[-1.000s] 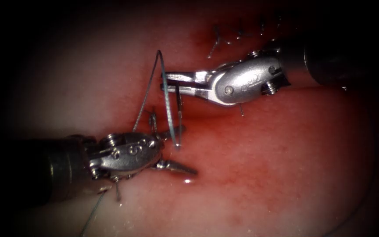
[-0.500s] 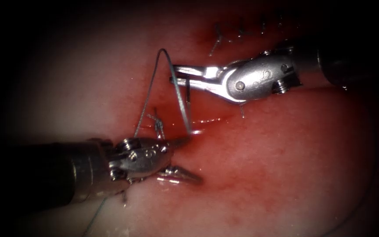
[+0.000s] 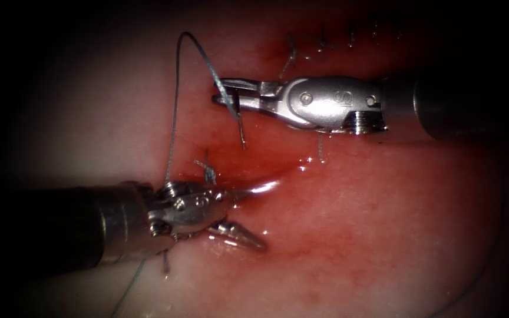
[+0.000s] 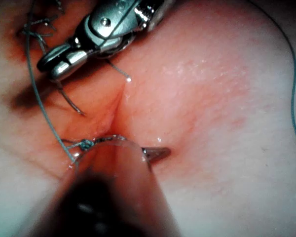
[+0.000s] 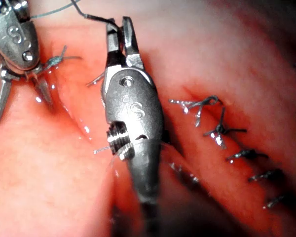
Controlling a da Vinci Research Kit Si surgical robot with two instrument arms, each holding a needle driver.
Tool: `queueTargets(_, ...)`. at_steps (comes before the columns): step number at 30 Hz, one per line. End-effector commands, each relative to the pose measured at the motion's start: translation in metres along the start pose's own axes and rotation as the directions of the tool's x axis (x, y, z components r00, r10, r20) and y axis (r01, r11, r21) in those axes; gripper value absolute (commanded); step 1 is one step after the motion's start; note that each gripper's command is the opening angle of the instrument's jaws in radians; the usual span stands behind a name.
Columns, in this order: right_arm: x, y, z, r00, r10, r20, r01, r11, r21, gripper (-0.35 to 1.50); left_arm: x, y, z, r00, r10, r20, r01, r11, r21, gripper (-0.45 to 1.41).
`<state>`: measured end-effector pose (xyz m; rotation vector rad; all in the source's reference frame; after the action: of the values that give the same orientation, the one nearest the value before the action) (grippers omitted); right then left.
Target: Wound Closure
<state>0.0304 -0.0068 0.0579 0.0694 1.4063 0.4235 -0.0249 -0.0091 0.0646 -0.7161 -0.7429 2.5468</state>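
Right tool [image 3: 226, 94]: jaws closed on the needle near the thread's loop, far side of the tissue [image 3: 384, 235], above the cut [image 3: 266, 176]. Needle seen in its jaws.

Left tool [image 3: 248, 215]: jaws spread wide, holding nothing, tips at the near part of the cut, just right of a knot [image 3: 208, 172].

Open tissue lies right and near; tied stitches [image 5: 222, 131] far right.

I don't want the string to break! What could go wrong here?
The right tool is shut on the needle, whose thread arches up from the knot. A hard pull might loosen the knot or tear the tissue.

The left tool holds nothing, with its open jaws close to the wet tissue. The tips could poke it.

I can make out the needle.
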Motion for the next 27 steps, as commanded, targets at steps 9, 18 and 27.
queueTargets(9, -0.0020, -0.0013, 0.0008, 0.987, 0.116, 0.108, -0.121, 0.992, 0.044, -0.35, -0.0007, 0.0000, -0.0004, 1.000, 0.011, 0.025, -0.011, 1.000, -0.017, 0.83)
queueTargets(18, -0.0016, -0.0011, 0.0007, 0.940, 0.315, 0.129, -0.322, 0.946, 0.034, -0.35, -0.0010, 0.0000, -0.0006, 0.999, 0.014, 0.038, -0.014, 1.000, -0.020, 0.83)
queueTargets(27, -0.0011, -0.0006, 0.0005, 0.867, 0.476, 0.149, -0.484, 0.875, 0.021, -0.35, -0.0011, 0.0000, -0.0006, 0.999, 0.016, 0.041, -0.015, 1.000, -0.020, 0.83)
